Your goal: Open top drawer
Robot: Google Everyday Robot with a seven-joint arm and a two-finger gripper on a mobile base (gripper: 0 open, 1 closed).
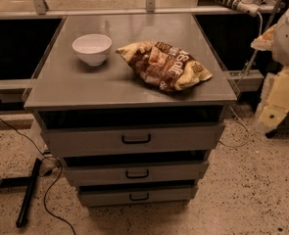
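The top drawer (134, 139) is the widest of three grey drawers in a grey cabinet, right under the cabinet top. Its small black loop handle (136, 139) sits mid-front. A dark gap shows between the drawer front and the top. My arm comes in at the right edge, and the gripper (271, 112) hangs beside the cabinet's right side above the height of the cabinet top. It is well to the right of the handle and touches nothing.
A white bowl (92, 48) and a brown-and-yellow chip bag (166, 65) lie on the cabinet top (85, 87). Two narrower drawers (136, 173) sit below. Cables and a black bar (29, 192) lie on the speckled floor at the left.
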